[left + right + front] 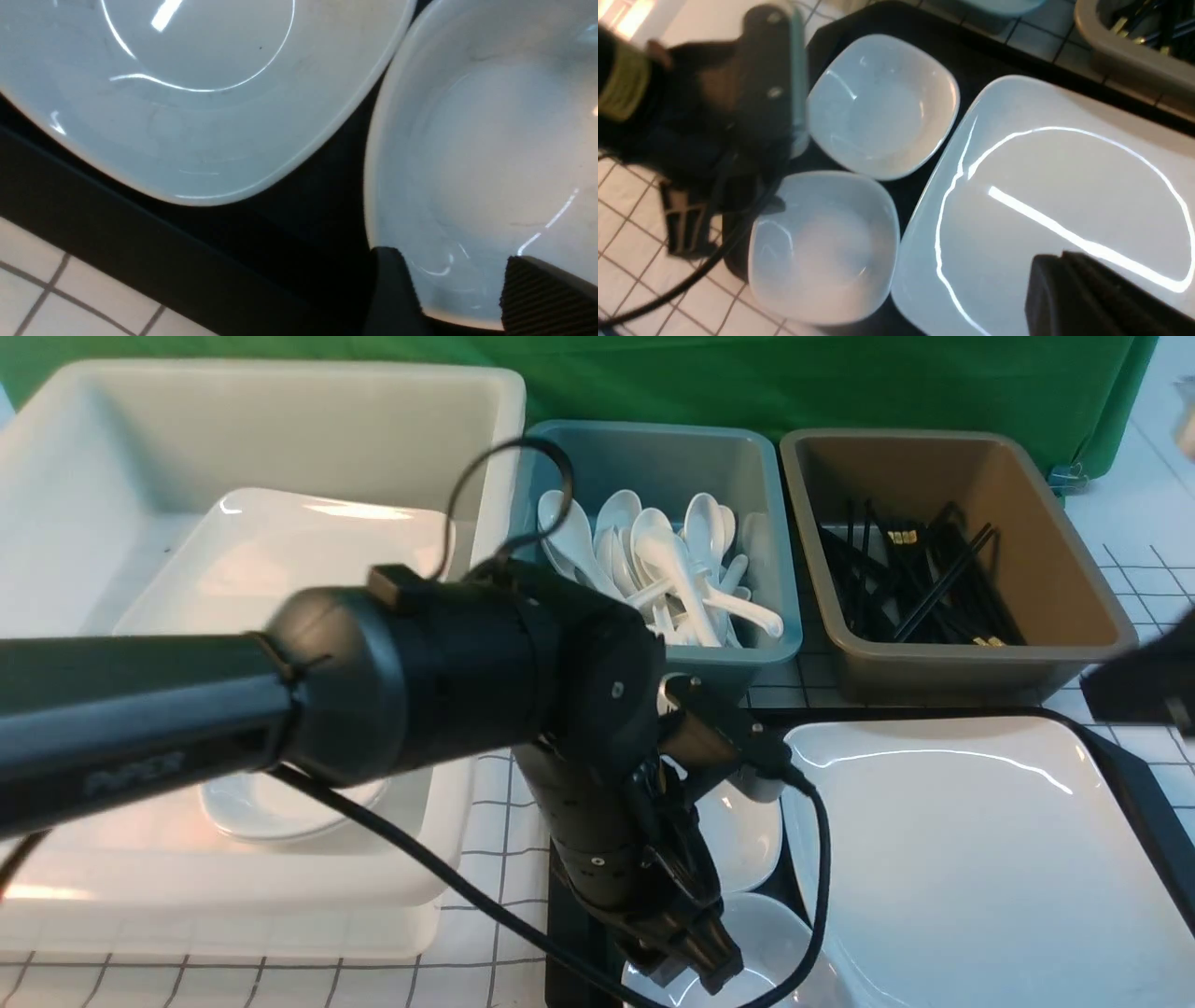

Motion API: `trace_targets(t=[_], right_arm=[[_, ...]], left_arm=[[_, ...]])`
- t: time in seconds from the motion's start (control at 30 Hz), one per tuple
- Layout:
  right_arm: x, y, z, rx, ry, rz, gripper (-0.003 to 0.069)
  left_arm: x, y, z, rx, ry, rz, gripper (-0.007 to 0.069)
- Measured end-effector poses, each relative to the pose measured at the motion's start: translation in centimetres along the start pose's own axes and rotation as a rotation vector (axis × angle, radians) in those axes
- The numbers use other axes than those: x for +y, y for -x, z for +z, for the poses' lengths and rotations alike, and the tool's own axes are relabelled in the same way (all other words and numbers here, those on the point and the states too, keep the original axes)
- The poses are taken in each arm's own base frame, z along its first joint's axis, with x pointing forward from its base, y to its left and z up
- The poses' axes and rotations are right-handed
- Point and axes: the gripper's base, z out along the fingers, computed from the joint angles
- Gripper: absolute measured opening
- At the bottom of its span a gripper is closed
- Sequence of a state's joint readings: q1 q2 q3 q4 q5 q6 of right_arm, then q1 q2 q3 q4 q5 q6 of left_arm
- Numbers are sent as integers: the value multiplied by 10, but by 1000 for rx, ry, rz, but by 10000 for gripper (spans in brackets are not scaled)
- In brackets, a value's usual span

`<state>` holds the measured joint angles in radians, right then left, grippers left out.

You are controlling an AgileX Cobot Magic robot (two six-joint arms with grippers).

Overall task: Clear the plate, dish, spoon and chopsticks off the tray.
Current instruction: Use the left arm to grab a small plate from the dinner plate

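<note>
1. We've got the black tray (1137, 803) sitting on the gridded table (485, 821), just in front of the bins. The big white plate (962, 859) lies flat on it and fills its right side.
2. Two little ones share the tray's left strip: the far small dish (747, 835) and the near small dish (761, 933). They sit one behind the other, right by the plate's left edge (touching it or not, we can't tell).
3. The left gripper (698, 978) points down at the near small dish. In its wrist view the fingers (395, 298) are spread apart with the dish's rim showing in the gap, and they aren't pinching anything.
4. The right gripper (1045, 280) hangs over the plate with its fingers pressed together and empty. It isn't touching the plate.
5. Behind the tray there's a teal bin (653, 457) with a heap of white soup spoons (672, 569). To its right, a brown bin (896, 467) holds black chopsticks (924, 583).
6. Off to the left, a big white tub (280, 392) holds a large white plate (280, 560) and another little dish (280, 812).
</note>
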<state>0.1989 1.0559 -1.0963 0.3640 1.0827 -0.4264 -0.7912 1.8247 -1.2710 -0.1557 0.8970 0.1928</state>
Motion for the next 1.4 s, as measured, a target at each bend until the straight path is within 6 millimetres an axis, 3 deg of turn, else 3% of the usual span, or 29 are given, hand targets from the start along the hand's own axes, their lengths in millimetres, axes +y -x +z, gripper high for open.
trace_targets(t=[0.1,0.23,0.57,0.73,0.87,1.23,1.4], right_arm=[[8,-15,-10,-28,-2,-39,7],[16,-29,-20,-37,11,-97,6],[26,-35,-33,-83,40,-128,6],[28,-34,-33,-88,61,-122,6],[28,-34,-33,-90,65,-121,6],[28,-34,-33,-91,66,-123,9],[28,-34,-33,-91,65,-131,17]], left_arm=[[3,4,10,-13,13,13,423],[5,6,21,-12,23,16,438],[9,5,46,43,29,19,409],[9,5,48,52,25,17,304],[8,5,43,57,18,14,154],[5,4,40,85,-15,-8,141],[3,10,25,72,-14,3,90]])
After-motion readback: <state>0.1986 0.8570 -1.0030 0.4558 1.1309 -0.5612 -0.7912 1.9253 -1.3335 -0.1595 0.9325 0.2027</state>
